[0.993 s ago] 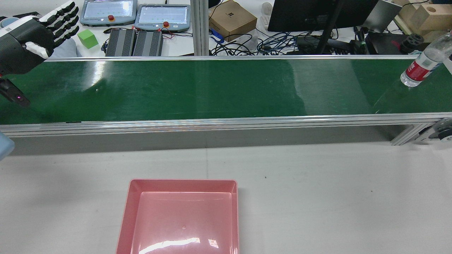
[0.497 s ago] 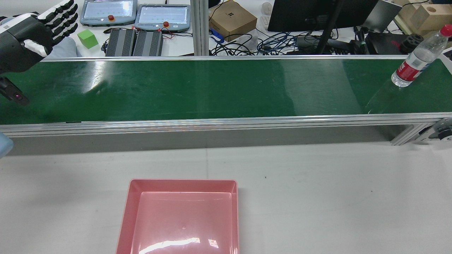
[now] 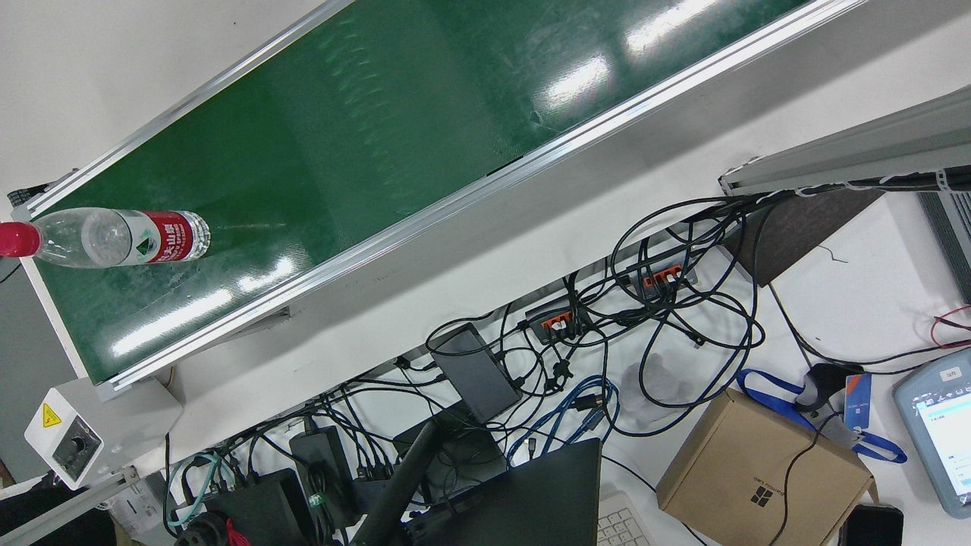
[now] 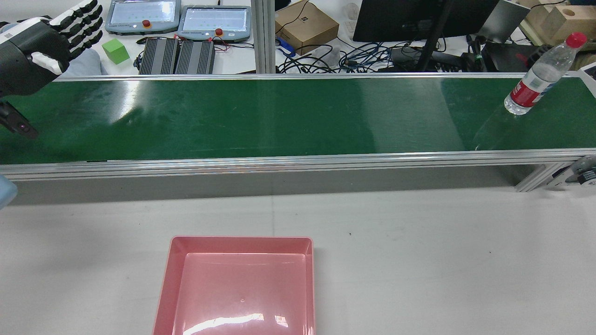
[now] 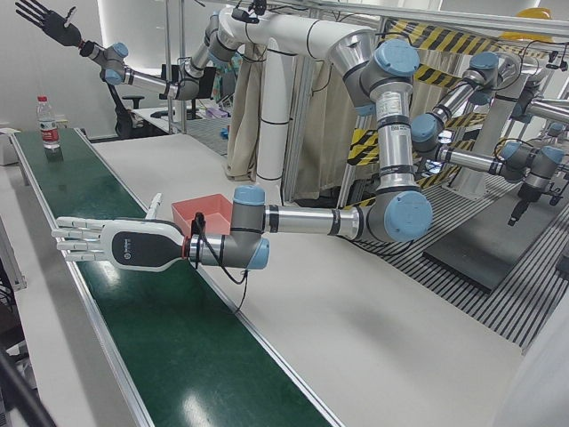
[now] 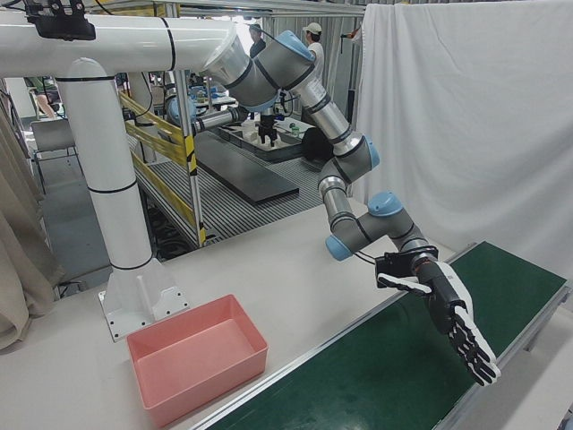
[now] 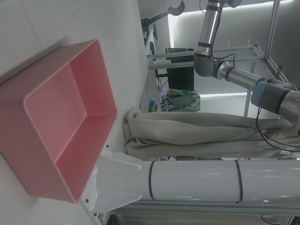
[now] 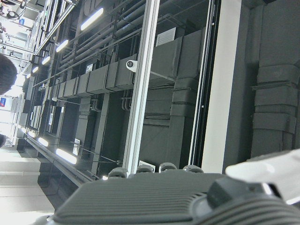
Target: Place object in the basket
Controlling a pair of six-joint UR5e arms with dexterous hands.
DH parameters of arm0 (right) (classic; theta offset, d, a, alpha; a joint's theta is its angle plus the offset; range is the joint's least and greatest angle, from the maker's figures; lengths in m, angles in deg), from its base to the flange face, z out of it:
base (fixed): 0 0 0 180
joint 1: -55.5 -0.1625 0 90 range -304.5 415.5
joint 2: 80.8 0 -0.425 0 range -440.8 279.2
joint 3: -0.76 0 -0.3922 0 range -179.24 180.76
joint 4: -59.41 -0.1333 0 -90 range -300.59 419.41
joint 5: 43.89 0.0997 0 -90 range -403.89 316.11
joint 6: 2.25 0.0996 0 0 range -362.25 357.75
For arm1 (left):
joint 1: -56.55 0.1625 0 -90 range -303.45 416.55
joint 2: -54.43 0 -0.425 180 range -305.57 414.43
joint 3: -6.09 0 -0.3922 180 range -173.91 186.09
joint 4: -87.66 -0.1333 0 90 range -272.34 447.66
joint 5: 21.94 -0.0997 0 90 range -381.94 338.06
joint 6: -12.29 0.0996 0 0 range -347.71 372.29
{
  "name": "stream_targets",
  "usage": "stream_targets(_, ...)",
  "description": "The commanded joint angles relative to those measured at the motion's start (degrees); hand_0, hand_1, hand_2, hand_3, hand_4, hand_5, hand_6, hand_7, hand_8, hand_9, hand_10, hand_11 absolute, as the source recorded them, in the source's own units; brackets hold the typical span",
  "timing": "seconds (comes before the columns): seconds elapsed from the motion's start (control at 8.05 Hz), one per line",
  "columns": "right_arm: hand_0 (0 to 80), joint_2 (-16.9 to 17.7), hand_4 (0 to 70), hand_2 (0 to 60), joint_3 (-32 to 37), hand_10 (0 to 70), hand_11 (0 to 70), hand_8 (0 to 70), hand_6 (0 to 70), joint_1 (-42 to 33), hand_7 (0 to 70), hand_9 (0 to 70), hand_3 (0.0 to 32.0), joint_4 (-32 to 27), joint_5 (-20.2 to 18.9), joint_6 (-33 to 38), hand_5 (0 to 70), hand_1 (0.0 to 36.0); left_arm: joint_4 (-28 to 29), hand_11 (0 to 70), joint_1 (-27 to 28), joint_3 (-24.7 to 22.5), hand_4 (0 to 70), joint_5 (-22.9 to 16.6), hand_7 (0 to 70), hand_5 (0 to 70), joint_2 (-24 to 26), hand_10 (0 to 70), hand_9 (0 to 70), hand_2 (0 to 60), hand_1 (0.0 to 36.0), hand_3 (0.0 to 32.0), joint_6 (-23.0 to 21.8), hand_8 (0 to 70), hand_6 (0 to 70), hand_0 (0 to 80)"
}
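Holds the left hand (image 5: 116, 242) level over one end of the green conveyor belt (image 4: 279, 116), fingers straight and a little apart, grasping nothing. Holds the right hand (image 5: 43, 20) high in the air, fingers spread wide, also empty. Shows the clear water bottle (image 5: 46, 120), red-capped and red-labelled, standing on the belt at the end far from the left hand and well below the raised right hand. Shows the pink basket (image 4: 237, 288) on the white table (image 4: 419, 260), off the belt, nearer the left hand than the right, with nothing inside.
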Motion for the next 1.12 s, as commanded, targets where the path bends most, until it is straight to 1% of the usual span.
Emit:
stream_targets(0.0, 0.0, 0.0, 0.0, 0.0, 0.09, 0.0, 0.0, 0.0, 0.0, 0.0, 0.0, 0.0, 0.0, 0.0, -0.02, 0.0, 0.0, 0.0, -0.11, 2.5, 0.25, -0.03, 0.7, 0.09, 0.0, 5.8, 0.03, 1.1, 0.0, 0.0, 0.0, 0.8, -0.04, 0.4, 0.0, 49.0)
stream_targets(0.25, 0.0, 0.0, 0.0, 0.0, 0.0, 0.0, 0.0, 0.0, 0.0, 0.0, 0.0, 0.0, 0.0, 0.0, -0.02, 0.0, 0.0, 0.0, -0.2, 2.8, 0.08, 0.06, 1.2, 0.18, 0.0, 6.1, -0.15, 1.3, 0.0, 0.0, 0.0, 0.6, -0.04, 0.4, 0.0, 49.0)
stream_targets(0.5, 0.0, 0.0, 0.0, 0.0, 0.0, 0.0, 0.0, 0.0, 0.0, 0.0, 0.0, 0.0, 0.0, 0.0, -0.02, 0.0, 0.0, 0.0, -0.2, 2.6, 0.07, 0.06, 0.6, 0.18, 0.0, 6.2, -0.15, 1.2, 0.0, 0.0, 0.0, 1.2, -0.04, 0.5, 0.0, 49.1)
stream_targets(0.87, 0.0, 0.0, 0.0, 0.0, 0.0, 0.0, 0.0, 0.0, 0.0, 0.0, 0.0, 0.0, 0.0, 0.0, -0.02, 0.0, 0.0, 0.0, -0.2, 2.6, 0.16, 0.06, 1.1, 0.18, 0.0, 6.2, -0.15, 1.2, 0.0, 0.0, 0.0, 0.6, -0.04, 0.4, 0.0, 49.0)
stream_targets(0.99, 0.0, 0.0, 0.0, 0.0, 0.0, 0.0, 0.0, 0.0, 0.0, 0.0, 0.0, 0.0, 0.0, 0.0, -0.02, 0.0, 0.0, 0.0, -0.2, 1.0, 0.16, 0.06, 0.0, 0.18, 0.0, 5.7, -0.15, 0.1, 0.0, 0.0, 0.2, 1.4, -0.04, 0.0, 0.0, 48.4)
